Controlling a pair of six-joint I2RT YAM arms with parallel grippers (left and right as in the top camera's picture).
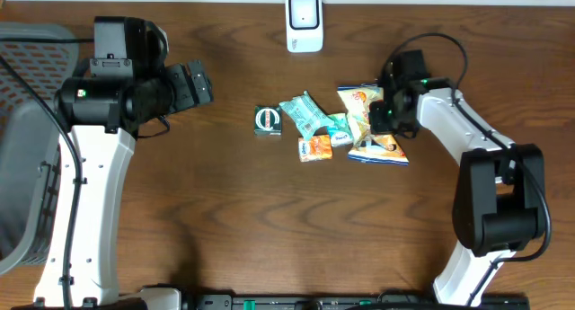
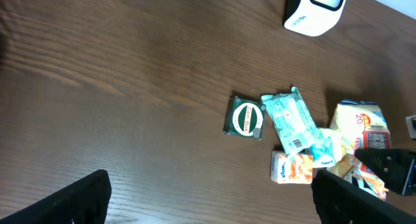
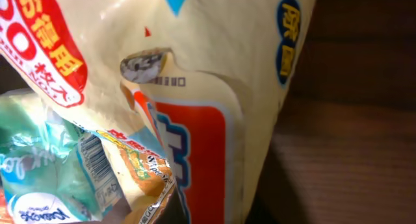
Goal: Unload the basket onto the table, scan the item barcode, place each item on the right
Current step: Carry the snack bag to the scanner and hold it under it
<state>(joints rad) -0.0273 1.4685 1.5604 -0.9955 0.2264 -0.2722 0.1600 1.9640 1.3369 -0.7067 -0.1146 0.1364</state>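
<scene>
A cream snack bag (image 1: 359,103) with red print lies at the right of a small pile of packets in the middle of the table. My right gripper (image 1: 384,119) is down on it and shut on its film. In the right wrist view the creased bag (image 3: 214,49) fills the picture and hides my fingers. A teal packet (image 3: 32,159) with a barcode (image 3: 97,159) shows at the lower left. My left gripper (image 2: 214,208) hangs open over bare wood, well left of the pile. The white scanner (image 1: 304,22) stands at the far edge.
The pile also holds a dark green packet (image 1: 268,120), the teal packet (image 1: 304,112), a small orange packet (image 1: 314,148) and a small teal-and-white packet (image 1: 382,150). A grey mesh basket (image 1: 22,166) stands at the left edge, behind the left arm.
</scene>
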